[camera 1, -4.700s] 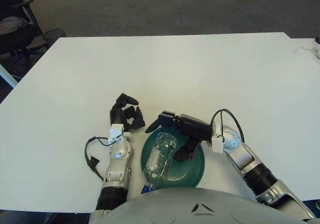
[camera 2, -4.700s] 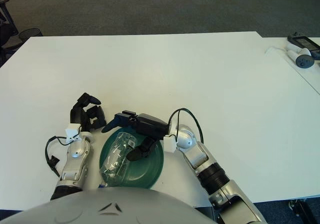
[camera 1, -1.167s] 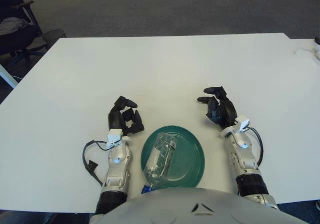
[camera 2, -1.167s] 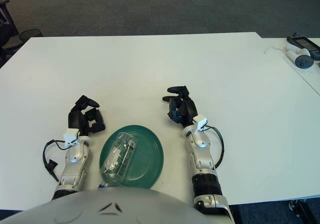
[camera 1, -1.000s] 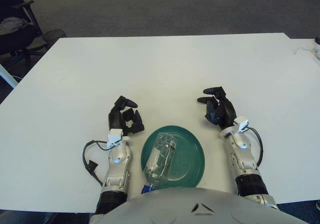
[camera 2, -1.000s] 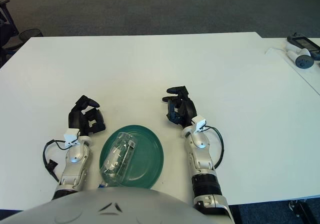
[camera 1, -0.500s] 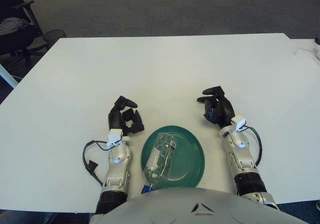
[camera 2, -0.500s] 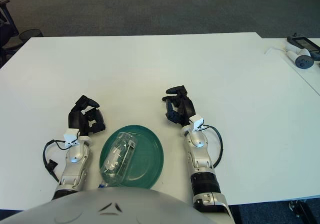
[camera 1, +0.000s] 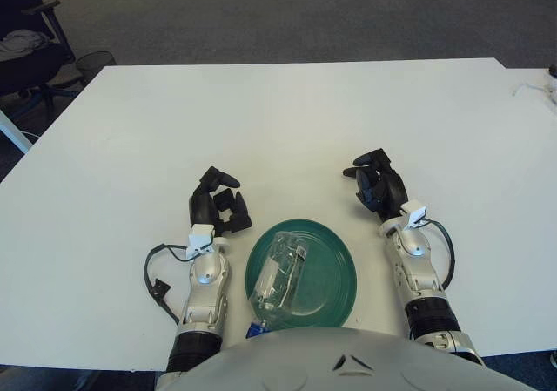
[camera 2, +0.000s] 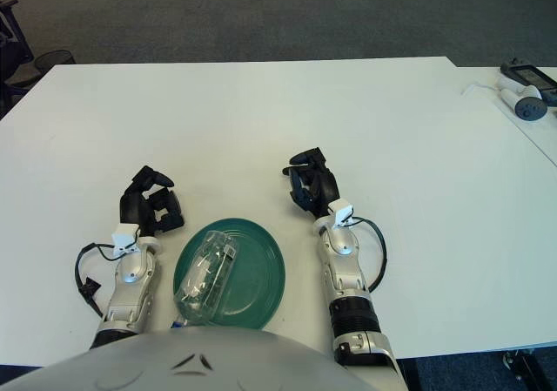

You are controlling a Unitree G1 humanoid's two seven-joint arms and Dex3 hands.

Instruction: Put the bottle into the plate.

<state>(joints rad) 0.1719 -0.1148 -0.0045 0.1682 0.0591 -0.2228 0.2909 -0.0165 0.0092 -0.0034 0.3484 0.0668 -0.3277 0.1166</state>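
White table [camera 1: 287,112], grey carpet behind. Left hand [camera 1: 218,206] parked left of the green plate [camera 1: 335,273], fingers loosely curled, empty. Clear plastic bottle [camera 1: 278,278] lies on the plate, cap end overhanging the near rim. Right hand [camera 1: 376,185] right of plate, curled, empty. Looks done; keep both hands clear of the rim.
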